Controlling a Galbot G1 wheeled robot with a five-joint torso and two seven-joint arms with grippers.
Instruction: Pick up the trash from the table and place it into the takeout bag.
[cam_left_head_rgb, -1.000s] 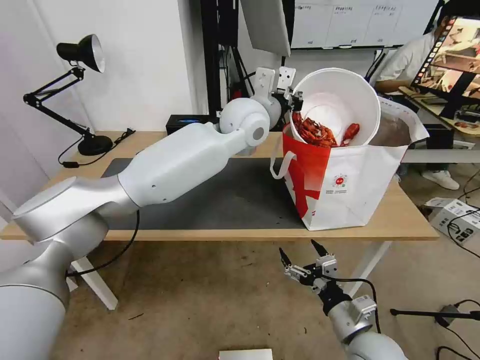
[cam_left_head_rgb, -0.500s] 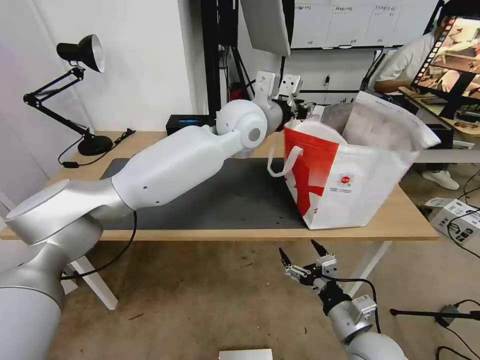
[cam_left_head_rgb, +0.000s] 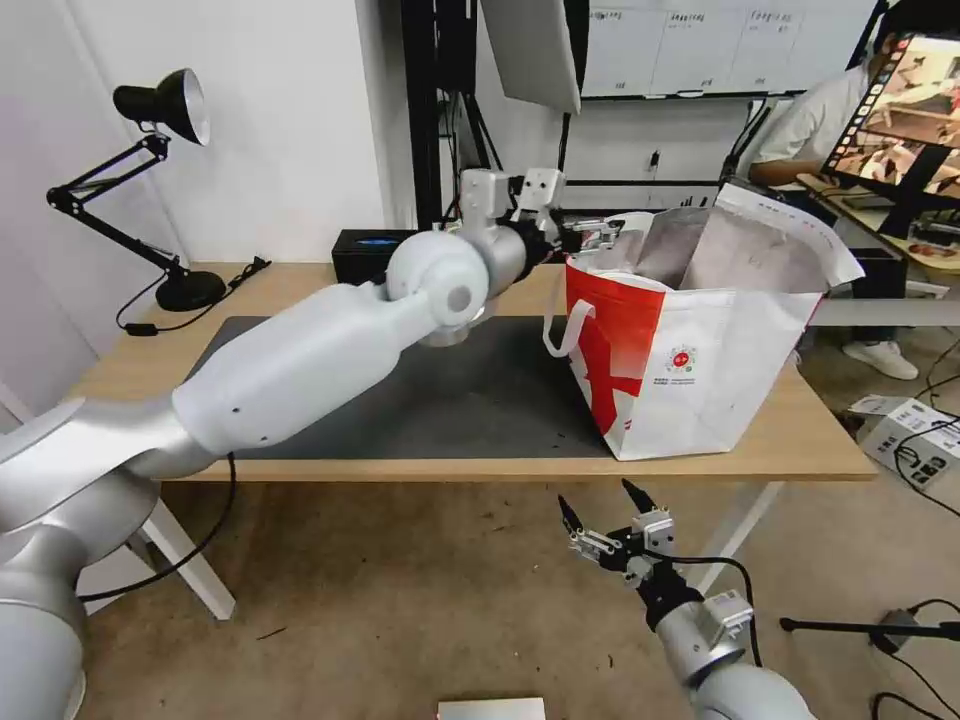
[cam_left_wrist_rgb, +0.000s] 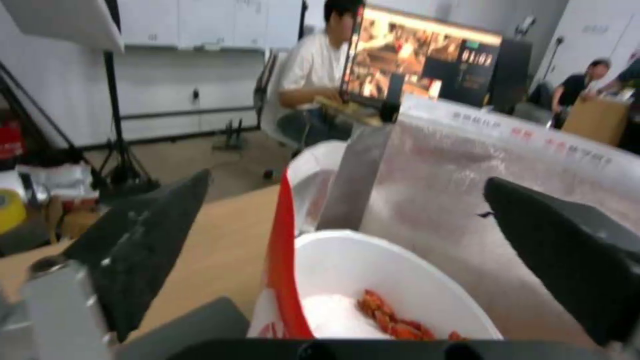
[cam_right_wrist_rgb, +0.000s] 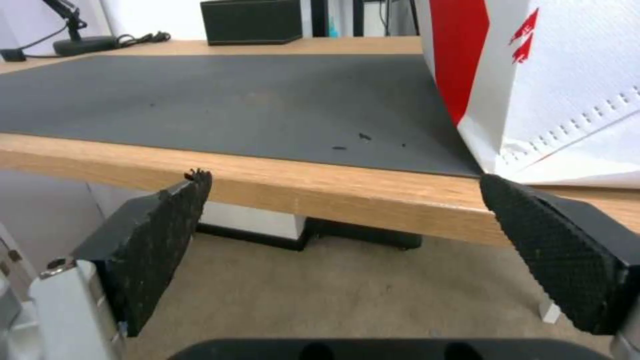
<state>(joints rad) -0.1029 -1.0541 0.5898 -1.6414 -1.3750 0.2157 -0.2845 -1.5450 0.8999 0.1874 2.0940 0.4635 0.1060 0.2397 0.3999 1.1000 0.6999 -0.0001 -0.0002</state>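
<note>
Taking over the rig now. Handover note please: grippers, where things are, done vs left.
Left gripper: open, empty, at the near top edge of the bag, arm stretched over the mat.
Right gripper: open, empty, parked below the table edge in front.
Bowl with red scraps: inside the bag, seen from the left wrist view.
Bag: upright on the table's right end, mouth open.
Done: bowl is in the bag. No other trash visible on the mat, just a few dark crumbs.
Left: I can't see the bag's other contents; check that the trays, napkin and small bag are in.
</note>
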